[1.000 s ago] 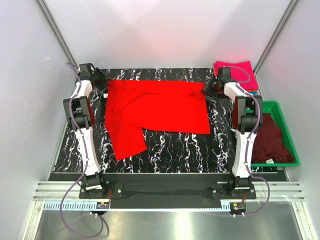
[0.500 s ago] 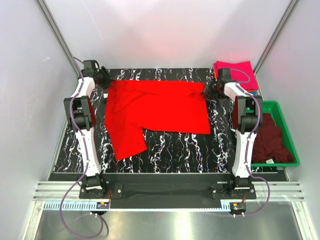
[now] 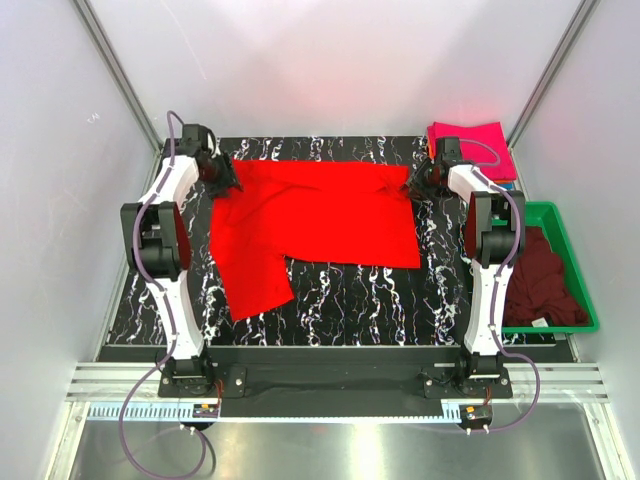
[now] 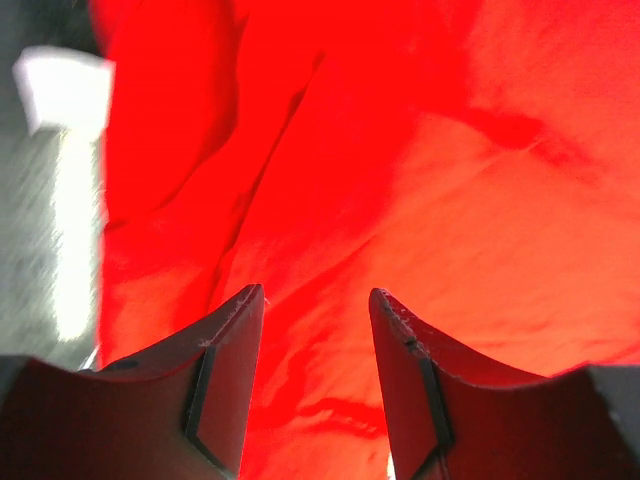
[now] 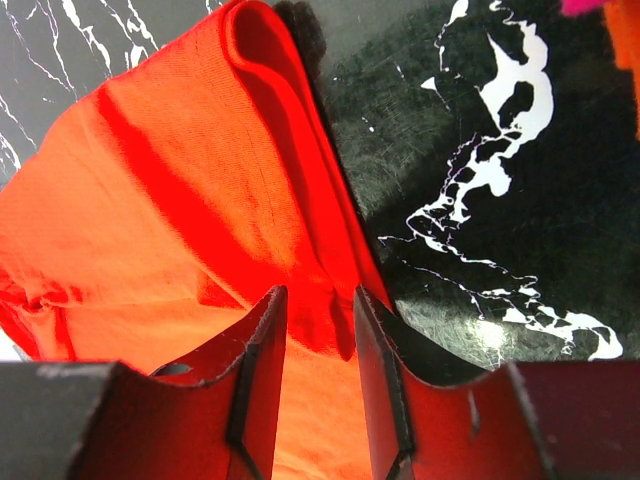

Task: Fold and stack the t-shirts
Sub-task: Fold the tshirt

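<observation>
A bright red t-shirt (image 3: 320,215) lies folded in half on the black marble table (image 3: 380,300), one sleeve hanging toward the near left. My left gripper (image 3: 222,180) hovers over its far left corner. In the left wrist view the jaws (image 4: 315,295) stand open, with only red cloth (image 4: 450,200) beneath them. My right gripper (image 3: 413,182) is at the far right corner. Its jaws (image 5: 320,295) stand open, a narrow gap astride a raised fold of the red cloth (image 5: 150,200). A folded magenta t-shirt (image 3: 478,140) lies at the back right. A dark maroon t-shirt (image 3: 545,275) is crumpled in the bin.
The green plastic bin (image 3: 550,327) sits on the table's right side, beside the right arm. White walls close in the back and both sides. Bare marble (image 5: 480,150) shows just right of the right gripper.
My left gripper has risen a little and shifted toward the near side above the red t-shirt's corner. The right arm has stayed where it was.
</observation>
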`<move>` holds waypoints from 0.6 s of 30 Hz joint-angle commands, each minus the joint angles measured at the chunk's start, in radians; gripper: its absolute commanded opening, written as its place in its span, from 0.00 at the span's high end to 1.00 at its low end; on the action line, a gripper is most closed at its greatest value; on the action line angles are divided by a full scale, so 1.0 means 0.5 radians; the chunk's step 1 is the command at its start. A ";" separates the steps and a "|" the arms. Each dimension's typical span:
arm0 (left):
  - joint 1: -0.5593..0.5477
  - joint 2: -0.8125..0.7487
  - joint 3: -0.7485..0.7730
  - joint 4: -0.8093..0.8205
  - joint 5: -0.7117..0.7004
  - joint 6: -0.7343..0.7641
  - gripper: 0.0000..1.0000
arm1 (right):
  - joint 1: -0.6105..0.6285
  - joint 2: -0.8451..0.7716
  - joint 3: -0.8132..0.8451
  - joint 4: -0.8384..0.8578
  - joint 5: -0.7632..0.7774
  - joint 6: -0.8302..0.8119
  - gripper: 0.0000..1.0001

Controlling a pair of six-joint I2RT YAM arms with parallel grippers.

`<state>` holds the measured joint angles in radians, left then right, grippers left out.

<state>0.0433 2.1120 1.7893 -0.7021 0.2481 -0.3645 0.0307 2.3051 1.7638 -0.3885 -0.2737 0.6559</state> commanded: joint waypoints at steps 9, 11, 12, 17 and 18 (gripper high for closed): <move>-0.016 -0.266 -0.412 0.018 -0.149 0.069 0.47 | 0.018 -0.140 0.010 -0.051 0.004 0.056 0.55; -0.034 -0.251 -0.434 0.018 -0.198 0.082 0.47 | 0.021 -0.146 0.019 -0.073 0.010 0.053 0.55; -0.031 -0.242 -0.437 0.027 -0.217 0.085 0.47 | 0.021 -0.149 0.016 -0.079 0.017 0.056 0.55; -0.041 -0.187 -0.446 0.076 -0.248 0.085 0.46 | 0.028 -0.152 0.001 -0.100 0.023 0.053 0.55; -0.044 -0.184 -0.446 0.082 -0.248 0.088 0.46 | 0.034 -0.152 0.001 -0.100 0.023 0.053 0.56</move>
<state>0.0250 2.0190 1.5639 -0.7052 0.1528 -0.3363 0.0334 2.2929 1.7565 -0.4168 -0.2733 0.6785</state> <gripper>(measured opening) 0.535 0.446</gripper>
